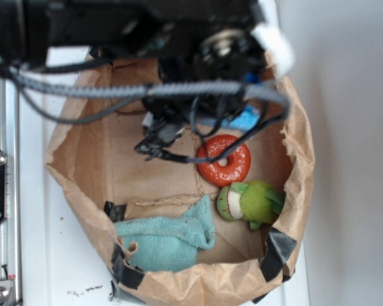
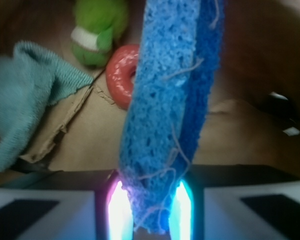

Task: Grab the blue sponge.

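one narrow end of the thick bright-blue sponge block (image 2: 165, 115) is pinched in the closed gripper (image 2: 150, 210) above the brown paper bag (image 1: 293, 191), so the porous, frayed foam could squash and slip free toward the red ring (image 1: 224, 160).

No readable text, label or number anywhere here (not on bag, toys or arm) in either view.
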You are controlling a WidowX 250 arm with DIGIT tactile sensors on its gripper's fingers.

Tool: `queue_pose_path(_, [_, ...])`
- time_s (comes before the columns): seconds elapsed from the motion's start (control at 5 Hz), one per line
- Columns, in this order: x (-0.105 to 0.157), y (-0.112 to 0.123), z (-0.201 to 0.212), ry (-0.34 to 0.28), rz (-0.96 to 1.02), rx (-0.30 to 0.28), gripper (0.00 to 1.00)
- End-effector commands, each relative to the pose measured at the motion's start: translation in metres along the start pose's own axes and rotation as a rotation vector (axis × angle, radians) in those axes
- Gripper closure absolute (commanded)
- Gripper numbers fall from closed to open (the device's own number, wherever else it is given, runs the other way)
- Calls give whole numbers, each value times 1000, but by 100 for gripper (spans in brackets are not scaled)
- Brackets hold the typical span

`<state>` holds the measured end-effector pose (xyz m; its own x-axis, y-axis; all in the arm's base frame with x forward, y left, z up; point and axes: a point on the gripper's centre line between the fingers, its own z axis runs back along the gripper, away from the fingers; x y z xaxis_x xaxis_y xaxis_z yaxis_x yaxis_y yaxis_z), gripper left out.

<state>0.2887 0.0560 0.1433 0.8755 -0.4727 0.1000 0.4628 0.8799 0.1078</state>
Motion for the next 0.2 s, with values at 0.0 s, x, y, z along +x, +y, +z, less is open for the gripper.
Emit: queue_pose_path(0.0, [24, -36, 45, -11, -63, 29, 100])
